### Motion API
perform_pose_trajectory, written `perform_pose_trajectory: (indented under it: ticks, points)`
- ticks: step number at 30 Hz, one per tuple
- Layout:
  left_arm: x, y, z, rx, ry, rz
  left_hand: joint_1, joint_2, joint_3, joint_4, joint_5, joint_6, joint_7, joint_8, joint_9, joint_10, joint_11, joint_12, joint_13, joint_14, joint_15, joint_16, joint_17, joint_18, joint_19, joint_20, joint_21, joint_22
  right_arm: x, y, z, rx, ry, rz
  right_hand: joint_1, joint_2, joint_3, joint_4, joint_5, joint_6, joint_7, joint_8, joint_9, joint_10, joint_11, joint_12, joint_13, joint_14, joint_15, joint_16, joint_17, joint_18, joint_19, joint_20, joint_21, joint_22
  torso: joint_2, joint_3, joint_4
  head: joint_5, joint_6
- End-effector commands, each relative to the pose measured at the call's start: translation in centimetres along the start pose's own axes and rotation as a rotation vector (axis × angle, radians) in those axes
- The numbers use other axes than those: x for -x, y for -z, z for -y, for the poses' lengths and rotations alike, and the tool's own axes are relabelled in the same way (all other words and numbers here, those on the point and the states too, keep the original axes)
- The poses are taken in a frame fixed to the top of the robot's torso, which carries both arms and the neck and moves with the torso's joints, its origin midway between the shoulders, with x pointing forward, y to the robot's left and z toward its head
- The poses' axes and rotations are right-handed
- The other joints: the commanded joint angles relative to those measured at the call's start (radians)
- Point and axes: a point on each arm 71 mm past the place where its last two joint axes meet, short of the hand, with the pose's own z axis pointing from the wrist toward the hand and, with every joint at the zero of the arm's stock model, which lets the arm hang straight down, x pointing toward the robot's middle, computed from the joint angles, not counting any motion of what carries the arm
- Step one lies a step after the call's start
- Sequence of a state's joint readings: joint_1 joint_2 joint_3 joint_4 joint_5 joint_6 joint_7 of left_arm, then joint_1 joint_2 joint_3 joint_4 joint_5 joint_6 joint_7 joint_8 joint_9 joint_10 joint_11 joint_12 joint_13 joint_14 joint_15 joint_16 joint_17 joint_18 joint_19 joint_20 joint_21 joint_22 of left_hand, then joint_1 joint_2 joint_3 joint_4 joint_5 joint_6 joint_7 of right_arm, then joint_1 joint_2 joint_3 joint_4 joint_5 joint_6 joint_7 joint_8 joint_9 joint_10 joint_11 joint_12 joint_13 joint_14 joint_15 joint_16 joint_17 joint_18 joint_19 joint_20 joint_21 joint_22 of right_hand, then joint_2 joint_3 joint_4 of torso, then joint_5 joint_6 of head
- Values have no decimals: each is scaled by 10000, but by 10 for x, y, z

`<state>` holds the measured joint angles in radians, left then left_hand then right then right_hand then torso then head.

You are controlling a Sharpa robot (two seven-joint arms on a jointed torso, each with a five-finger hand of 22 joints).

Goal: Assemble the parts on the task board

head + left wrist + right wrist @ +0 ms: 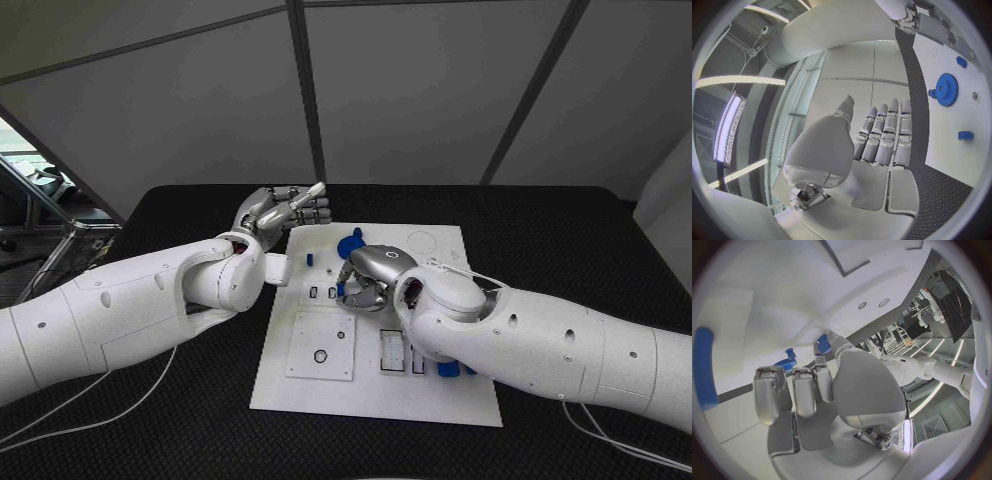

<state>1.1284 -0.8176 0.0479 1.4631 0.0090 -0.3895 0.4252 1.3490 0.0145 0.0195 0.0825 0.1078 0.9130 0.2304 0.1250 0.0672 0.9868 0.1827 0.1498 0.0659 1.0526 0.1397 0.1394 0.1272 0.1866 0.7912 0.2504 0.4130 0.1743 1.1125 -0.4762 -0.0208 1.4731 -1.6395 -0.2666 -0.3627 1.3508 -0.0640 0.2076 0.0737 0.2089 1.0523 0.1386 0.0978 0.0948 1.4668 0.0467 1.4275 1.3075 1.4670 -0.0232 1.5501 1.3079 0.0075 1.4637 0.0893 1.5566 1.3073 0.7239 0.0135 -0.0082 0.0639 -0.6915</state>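
The right hand point(372, 280) hovers low over the task board point(378, 390), fingers curled beside a small blue part point(823, 343) — whether it pinches it, I cannot tell. Left hand point(284, 212) waits flat, fingers together, off the board's edge — settle the part gently.

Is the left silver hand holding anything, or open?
Open: the left hand has straight, side-by-side fingers with nothing between them, beside the white task board.
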Motion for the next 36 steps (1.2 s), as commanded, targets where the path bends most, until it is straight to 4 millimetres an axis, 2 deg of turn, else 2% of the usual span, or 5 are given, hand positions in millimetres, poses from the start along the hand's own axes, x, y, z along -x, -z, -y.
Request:
perform_pose_trajectory:
  ticks: [1, 14, 26, 30, 36]
  points:
    - [-1, -1, 1, -57, 9, -126, 10, 100, -12, -56, 17, -66, 22, -36, -9, -33, 0, -58, -9, -41, 9, -61, 13, -44, -60, 25, -44, -16, -5, 0, 3, -161, 102, -369, -66, -50, -15, 47, -27, -109, 23, -55, -21, 46, 91, -77, 1352, 909, 95, -61, 2067, 18, 769, 76, -51, 2296, 4, 9, -1, -3, 8]
    - [-2, -1, 1, -26, 11, -131, 21, 110, -2, -65, 19, -69, 21, -36, -9, -36, 0, -58, -10, -38, 9, -67, 15, -43, -59, 25, -43, -16, -6, -1, 4, -193, 103, -420, -163, -141, -32, 81, -56, -245, 81, -119, -41, -59, 147, -216, 1239, 889, 144, -104, 1985, 33, 718, 125, -86, 2240, -5, -1, 2, -14, -15]
    - [-2, -1, 1, -8, 11, -132, 35, 121, 10, -77, 21, -72, 19, -37, -9, -40, -1, -60, -10, -34, 8, -73, 17, -41, -52, 25, -38, -15, -3, -1, 4, -231, -40, -88, -483, -475, -235, 310, -476, -863, 217, -294, -115, -598, 279, -935, 629, 855, 261, -178, 1857, 76, 580, 244, -184, 2087, -8, 4, -3, -5, -22]
    - [-1, -1, 1, 0, 7, -123, 43, 126, 16, -83, 22, -73, 16, -37, -9, -41, -2, -60, -10, -32, 7, -76, 18, -40, -47, 24, -34, -14, 1, 0, 4, -279, -393, 428, -213, -799, -236, 572, -547, -1960, 456, -285, -287, -1040, 484, -1425, 171, 871, 424, -145, 1928, 117, 436, 377, -288, 1931, -11, 6, -8, 2, -19]
    - [1, -1, 1, 33, -2, -106, 61, 141, 34, -100, 22, -68, -3, -32, -7, -38, -10, -57, -9, -29, 5, -88, 20, -38, -33, 23, -24, -11, 8, 8, 2, 5, -1030, 1251, 228, -1174, -382, 1186, -611, -2386, 541, -72, -268, -1195, 572, -1495, -4, 829, 511, -222, 1786, 179, 236, 479, -434, 1715, -16, 14, 2, 18, -11]
